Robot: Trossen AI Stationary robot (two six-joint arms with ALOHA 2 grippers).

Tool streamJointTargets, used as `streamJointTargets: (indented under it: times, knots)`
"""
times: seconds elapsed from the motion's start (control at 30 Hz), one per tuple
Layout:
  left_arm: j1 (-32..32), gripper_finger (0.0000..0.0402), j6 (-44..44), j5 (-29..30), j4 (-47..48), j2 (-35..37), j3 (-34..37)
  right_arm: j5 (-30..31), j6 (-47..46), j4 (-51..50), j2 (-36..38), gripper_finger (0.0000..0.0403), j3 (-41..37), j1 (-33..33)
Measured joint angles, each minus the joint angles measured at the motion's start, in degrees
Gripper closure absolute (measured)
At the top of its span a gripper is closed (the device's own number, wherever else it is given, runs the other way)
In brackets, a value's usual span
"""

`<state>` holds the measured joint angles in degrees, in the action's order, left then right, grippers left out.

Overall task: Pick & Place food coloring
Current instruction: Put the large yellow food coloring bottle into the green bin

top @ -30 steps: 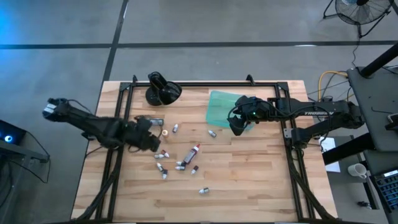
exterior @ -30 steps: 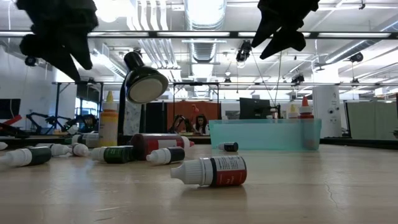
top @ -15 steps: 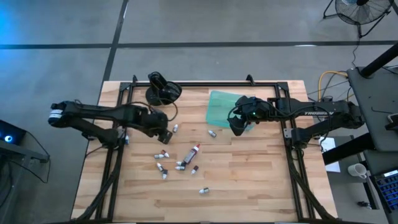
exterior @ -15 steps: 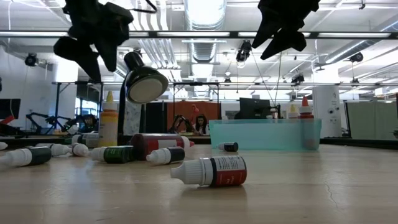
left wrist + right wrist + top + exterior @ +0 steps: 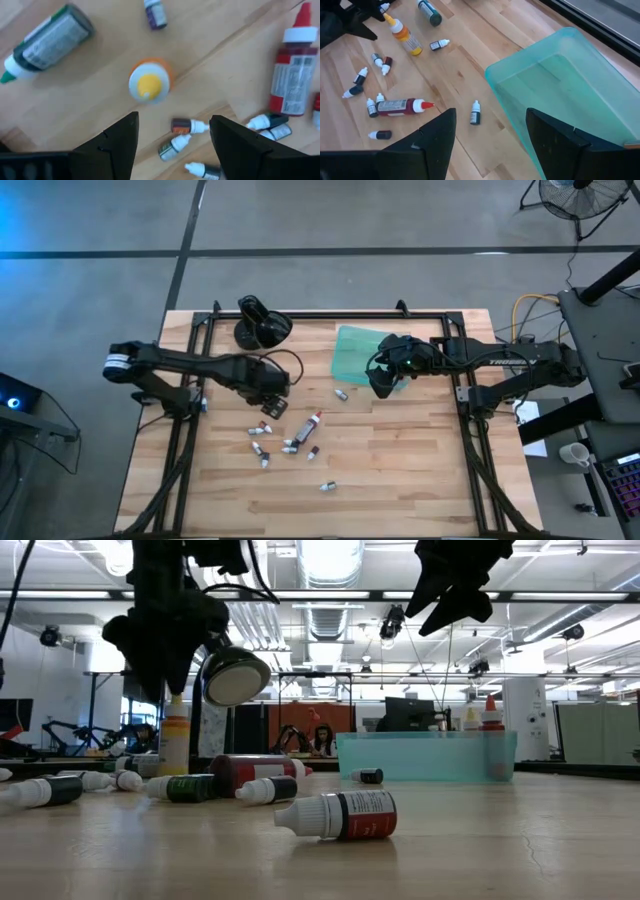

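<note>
The left gripper (image 5: 268, 383) hovers with its dark fingers spread and empty, just short of an upright orange bottle with a yellow cap (image 5: 148, 82). The other tiny food coloring bottles (image 5: 290, 442) lie scattered on the wooden table (image 5: 400, 470) near this orange bottle. The right gripper (image 5: 381, 385), also spread and empty, hangs over the translucent teal tray (image 5: 570, 85), well apart from the orange bottle.

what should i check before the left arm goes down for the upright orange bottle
1. Left end effector open: ok.
2. Left end effector over the orange bottle: not ok, bottle lies ahead of the fingers.
3. Orange bottle upright: ok.
4. Space around it: ok, green bottle and small bottle lie apart.
5. Tray free of bottles: not ok, bottles stand at its right end.
6. Right end effector open, by the tray: ok.
</note>
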<state>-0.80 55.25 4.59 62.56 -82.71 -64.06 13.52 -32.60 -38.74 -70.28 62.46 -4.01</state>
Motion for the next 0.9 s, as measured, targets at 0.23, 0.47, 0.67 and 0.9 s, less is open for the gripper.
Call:
streamJointTargets:
  times: [0.23, 0.47, 0.67, 0.9]
  knots:
    - [0.73, 0.0186, -1.32, 2.98, 0.05, -0.98, -1.33, 0.08, 0.14, 0.0, 0.0, 0.017, 0.0, 0.0]
    - [1.62, 0.0186, -3.15, 3.03, 0.05, -2.83, -1.33, 0.11, 0.26, 0.0, 0.0, 0.017, 0.0, 0.0]
    - [1.92, 0.0186, -4.16, 3.03, -0.39, -3.55, -1.33, 0.11, 0.26, 0.0, 0.0, 0.017, 0.0, 0.0]
    - [2.28, 0.0186, -4.33, 5.12, -0.37, -3.55, -1.33, 0.11, 0.3, 0.0, 0.0, 0.017, 0.0, 0.0]
